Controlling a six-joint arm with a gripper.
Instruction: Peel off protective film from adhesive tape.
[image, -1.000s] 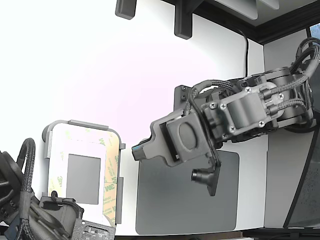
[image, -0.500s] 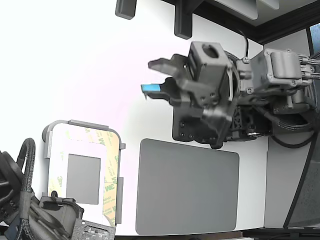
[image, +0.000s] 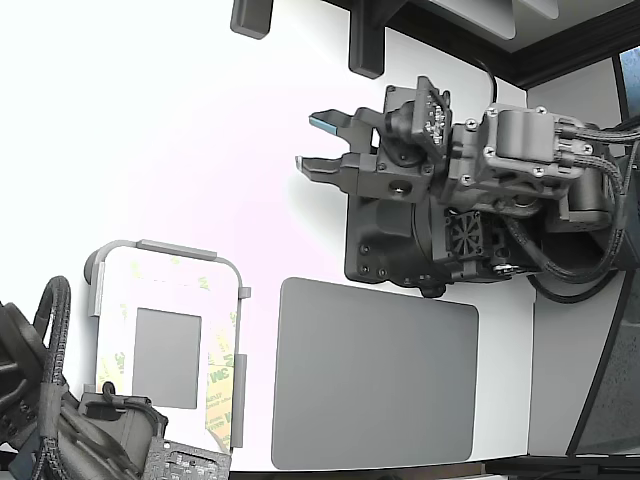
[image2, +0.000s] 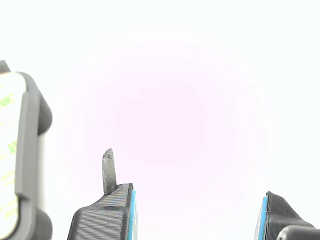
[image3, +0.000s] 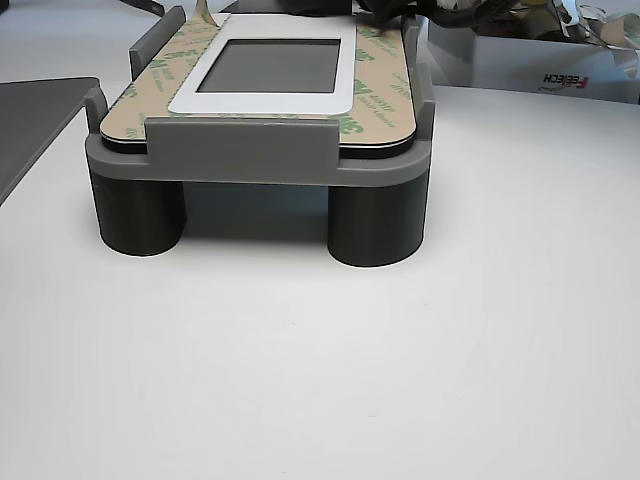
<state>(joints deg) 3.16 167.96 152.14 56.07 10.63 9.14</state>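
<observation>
**Claw spread wide and empty, film far away on the frame**

I see my claw up near the 12 o'clock part of the exterior view. Its two fingers are spread apart, and nothing sits between them. In the wrist view the claw shows the same wide gap, with only white counter in it. Blue pads line the inner sides of the fingers. A thin grey sliver sticks up from one fingertip, and I cannot tell what it is.

The protective film is down near 8 o'clock in the exterior view, well apart from the claw. It is a pale yellow strip with green letters, and it lies flat on the rounded panel. The panel rests in a grey frame. In the other view the protective film runs along the edges of the panel. At the far edge in that view, near 12 o'clock, a small bit of it curls up. I cannot pick out the adhesive tape under the film.

A white border with a small grey square sits in the middle of the panel. A big grey mat lies on the counter near 6 o'clock, just beside the frame. The frame stands on round dark legs.
</observation>
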